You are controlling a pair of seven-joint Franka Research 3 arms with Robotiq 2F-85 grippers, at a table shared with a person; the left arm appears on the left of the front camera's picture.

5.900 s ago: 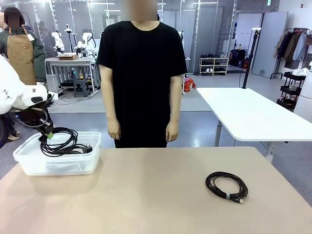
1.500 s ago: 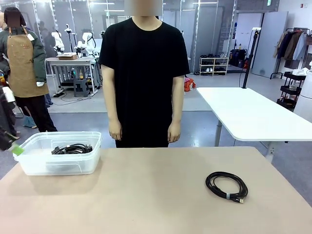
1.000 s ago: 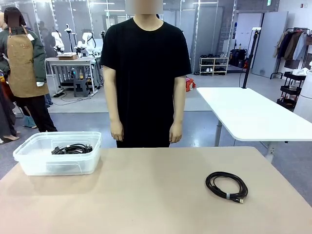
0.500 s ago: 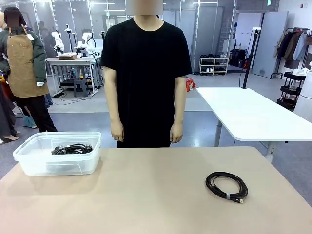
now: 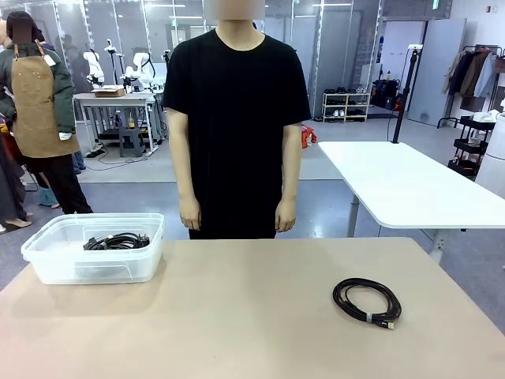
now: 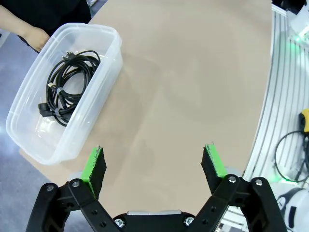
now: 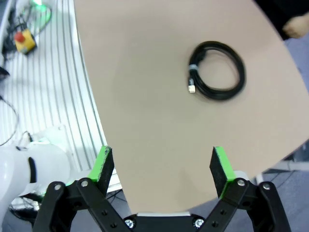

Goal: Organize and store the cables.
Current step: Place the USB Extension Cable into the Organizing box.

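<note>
From the front, a person [image 5: 235, 118] is standing at the far side of the counter [image 5: 252, 316], arms hanging down. A clear plastic bin [image 5: 93, 248] is sitting on the counter's left part with a bundle of black cables [image 5: 117, 241] lying inside. A single coiled cable [image 5: 367, 301] is lying flat on the right part, well apart from the bin.

The left wrist camera is looking down over the counter's edge: the left gripper [image 6: 154, 164] is hovering with its fingers [image 6: 95, 166] spread wide, holding nothing, the bin up and to the left.

In the right wrist view, the right gripper [image 7: 162, 169] is hanging above bare counter, its fingers [image 7: 219, 169] wide apart and empty, the coiled cable beyond them.
</note>
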